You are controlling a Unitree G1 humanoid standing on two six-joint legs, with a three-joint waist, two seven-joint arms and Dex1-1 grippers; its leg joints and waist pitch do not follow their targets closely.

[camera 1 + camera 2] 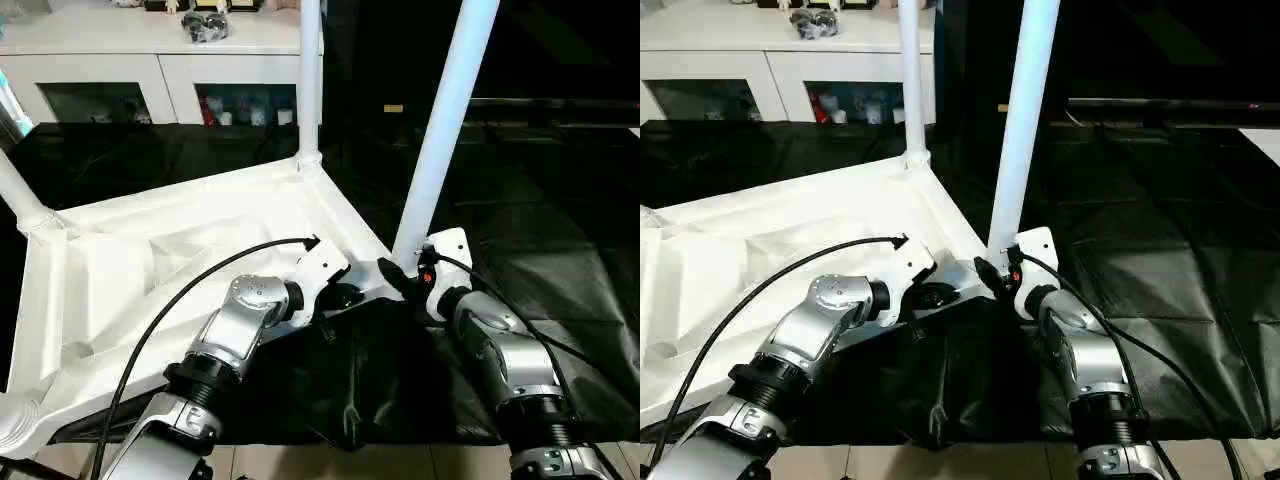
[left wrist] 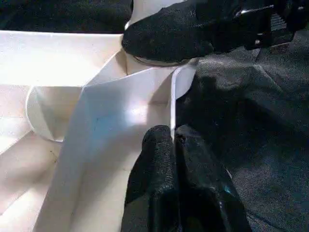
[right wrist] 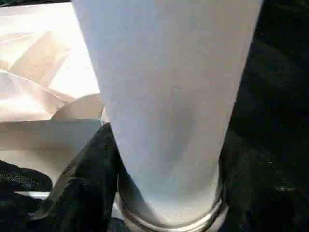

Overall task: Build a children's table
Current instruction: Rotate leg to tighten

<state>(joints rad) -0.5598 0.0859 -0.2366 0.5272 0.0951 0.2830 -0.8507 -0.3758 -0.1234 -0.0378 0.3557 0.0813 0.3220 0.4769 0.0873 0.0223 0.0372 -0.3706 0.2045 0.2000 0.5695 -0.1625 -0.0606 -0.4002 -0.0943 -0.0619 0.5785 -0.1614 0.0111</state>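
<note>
I see the children's table (image 1: 180, 250) upside down on the black-covered surface (image 1: 560, 260), near its front edge, ribbed underside up. Legs stand upright in the corner sockets; the nearest leg (image 1: 445, 130) sits in the front corner. My left hand (image 2: 176, 159) is clenched on the tabletop's thin rim beside that socket. My right hand (image 1: 400, 280) grasps the leg's base. White cabinet (image 1: 150, 60) behind.

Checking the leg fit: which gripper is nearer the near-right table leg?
Right. The right gripper is around the base of the leg at its corner socket. The left gripper sits beside it, pinching the table top's edge rim.
</note>
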